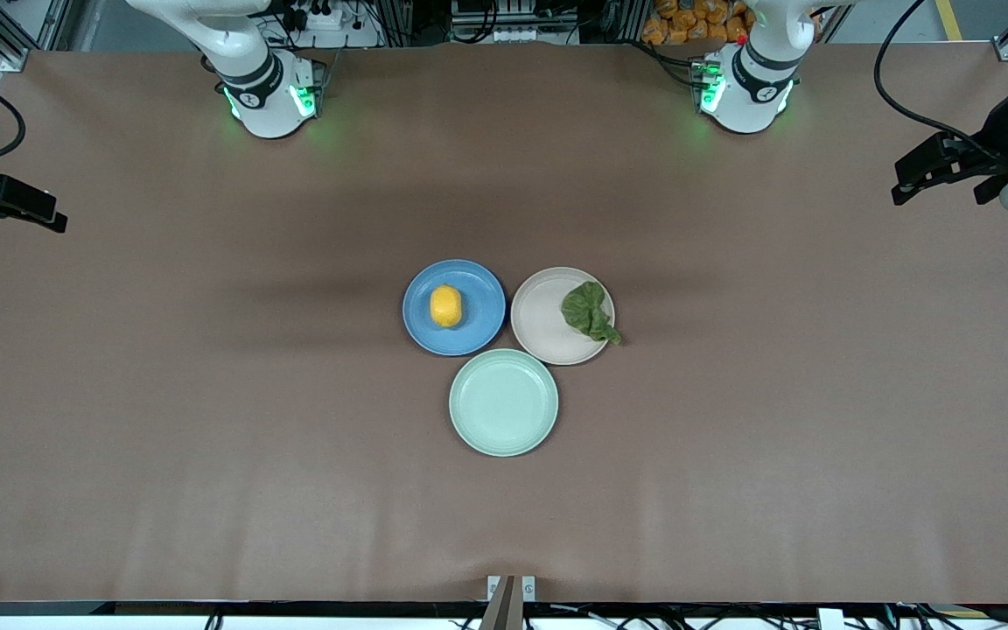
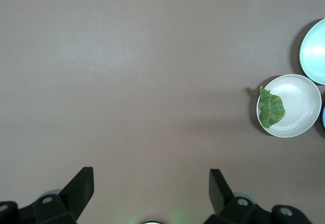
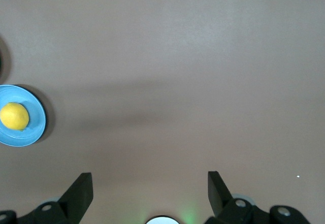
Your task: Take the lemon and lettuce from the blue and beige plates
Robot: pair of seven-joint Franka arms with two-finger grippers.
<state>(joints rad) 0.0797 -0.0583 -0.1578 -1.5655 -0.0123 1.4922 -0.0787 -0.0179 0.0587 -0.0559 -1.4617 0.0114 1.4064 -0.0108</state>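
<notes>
I'd pinch the firm lemon (image 1: 445,306) across its middle; the limp lettuce (image 1: 589,311) overhangs its beige plate (image 1: 542,325). My left gripper (image 2: 151,183) and right gripper (image 3: 150,183) hang spread at the table's end edges.

Front camera high, facing robots; wrist cameras look down (share plates with front).

no readable text, labels, brands, numbers or signs anywhere in these views

table (image 1: 206,394): matt brown paper-like cover | plates (image 1: 548,337): smooth | lettuce (image 1: 590,311): wrinkled | lemon (image 1: 445,306): dimpled
</notes>
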